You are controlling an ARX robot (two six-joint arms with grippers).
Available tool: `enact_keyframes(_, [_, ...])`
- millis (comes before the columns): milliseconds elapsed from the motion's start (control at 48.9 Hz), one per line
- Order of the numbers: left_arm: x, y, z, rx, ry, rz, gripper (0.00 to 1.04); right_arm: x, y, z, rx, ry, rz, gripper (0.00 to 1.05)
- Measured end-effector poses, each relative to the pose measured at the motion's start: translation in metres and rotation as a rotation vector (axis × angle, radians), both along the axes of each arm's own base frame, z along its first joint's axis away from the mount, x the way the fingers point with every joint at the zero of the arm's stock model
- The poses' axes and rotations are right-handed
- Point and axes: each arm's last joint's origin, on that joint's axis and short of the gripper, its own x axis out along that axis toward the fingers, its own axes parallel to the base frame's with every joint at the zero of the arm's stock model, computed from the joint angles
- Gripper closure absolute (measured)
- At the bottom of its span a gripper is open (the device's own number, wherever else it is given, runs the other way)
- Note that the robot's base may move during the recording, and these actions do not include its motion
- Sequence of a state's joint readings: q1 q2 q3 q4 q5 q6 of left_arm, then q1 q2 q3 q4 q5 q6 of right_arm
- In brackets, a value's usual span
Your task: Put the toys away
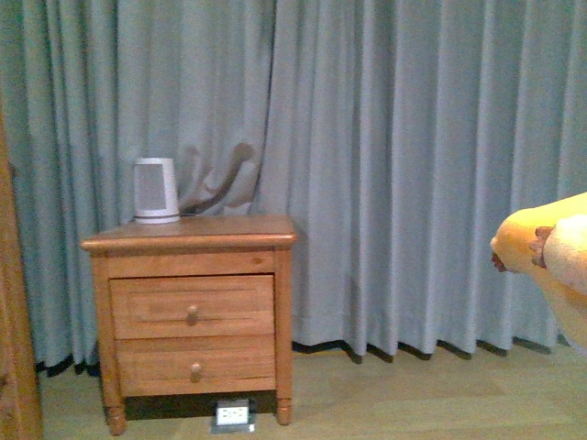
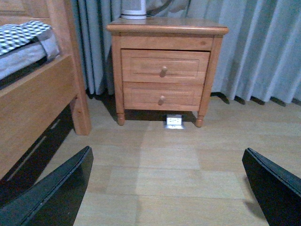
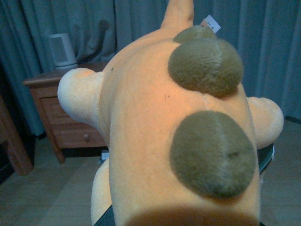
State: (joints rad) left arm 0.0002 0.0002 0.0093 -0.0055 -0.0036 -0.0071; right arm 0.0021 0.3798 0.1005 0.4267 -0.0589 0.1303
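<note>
Plush toy (image 3: 178, 141): orange-yellow with three round brown patches. It fills the right wrist view. In the front view it shows at the right edge, off the floor, in front of the curtain and well apart from the nightstand.
Tag (image 3: 212, 22): small and white, at the far end of the plush toy.
Right gripper (image 3: 186, 188): mostly hidden under the plush toy. Dark fingers (image 3: 266, 159) show on either side of the body, clamped on it.
Left gripper (image 2: 164, 188): two black fingers spread wide with nothing between them, above the bare floor (image 2: 155, 174).
Nightstand (image 1: 193, 302): wooden, two drawers with one round knob each, standing against the curtain.
Appliance (image 1: 156, 191): white, tapered and upright, at the back left of the nightstand top. What kind it is cannot be told.
Socket box (image 1: 233, 414): pale, on the floor under the nightstand.
Curtain (image 1: 413, 165): grey-blue, pleated, reaching down to the floor.
Bed frame (image 2: 37, 99): wooden, just beside the nightstand.
Bedding (image 2: 23, 35): checked, on the bed frame.
</note>
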Motion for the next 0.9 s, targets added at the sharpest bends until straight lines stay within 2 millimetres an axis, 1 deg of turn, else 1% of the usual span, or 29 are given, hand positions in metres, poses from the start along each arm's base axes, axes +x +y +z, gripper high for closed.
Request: enact_keyframes(901, [0.0, -0.0001, 0.0, 0.001, 0.0, -0.004, 0.06, 0.0, -0.0005, 0.0, 0.002, 0.0, -0.015, 0.85])
